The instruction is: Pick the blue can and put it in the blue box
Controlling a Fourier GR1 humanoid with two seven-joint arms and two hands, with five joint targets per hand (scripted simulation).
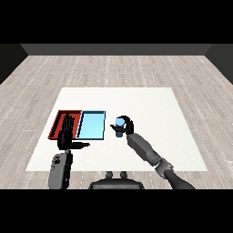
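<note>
**Can in the right hand, beside the blue tray**

Fingers of the right hand (126, 126) curl round the blue can (119, 126), which stands upright in the grasp with its light top showing. Whether the can rests on the white table (150, 109) or is lifted just off it cannot be told from this view. The can sits just past the 3 o'clock edge of the light blue tray (91, 125), apart from it by a narrow strip of table, and outside its rim. The right forearm (145, 150) runs from the hand toward 5 o'clock, down to the lower right of the view.

The light blue tray lies flat near the table's middle-left, and the red tray (60, 119) lies against its 9 o'clock side, the two touching along one edge.

The left hand (67, 134) is held with its fingers straight and pointing toward 12 o'clock, thumb stuck out toward 3 o'clock, and has hold of nothing. It overlaps the near part of the red tray in the view; whether it touches the tray cannot be told. Its grey forearm (60, 168) comes up from 6 o'clock.
</note>
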